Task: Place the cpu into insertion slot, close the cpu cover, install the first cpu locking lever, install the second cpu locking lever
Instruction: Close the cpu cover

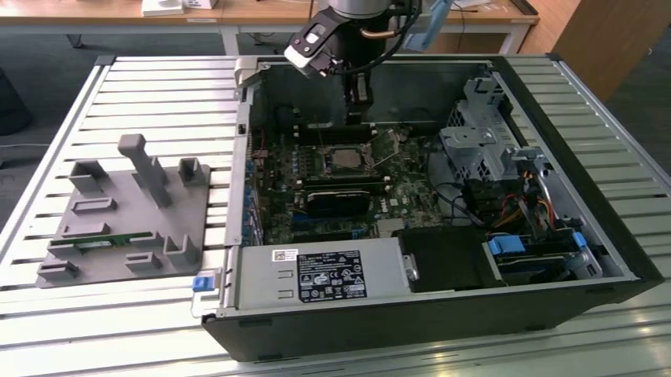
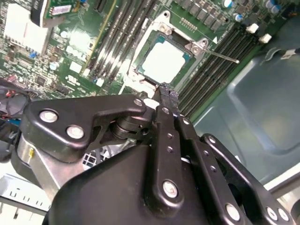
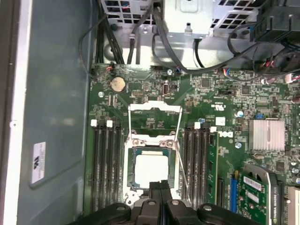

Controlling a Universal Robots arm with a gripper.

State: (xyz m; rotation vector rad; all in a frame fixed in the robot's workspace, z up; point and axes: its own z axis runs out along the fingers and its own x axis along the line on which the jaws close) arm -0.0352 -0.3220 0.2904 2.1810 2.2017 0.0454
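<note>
Slatted metal table carries an open computer case with a green motherboard inside. The cpu lies flat in its socket on this board, silvery top up. The cpu cover is open and stands up on the side of the cpu away from the end effector. A thin wire lever sticks out beside the cpu. The end effector hangs well above the cpu, its two black fingers pressed together with nothing between them; it does not touch the cpu
</note>
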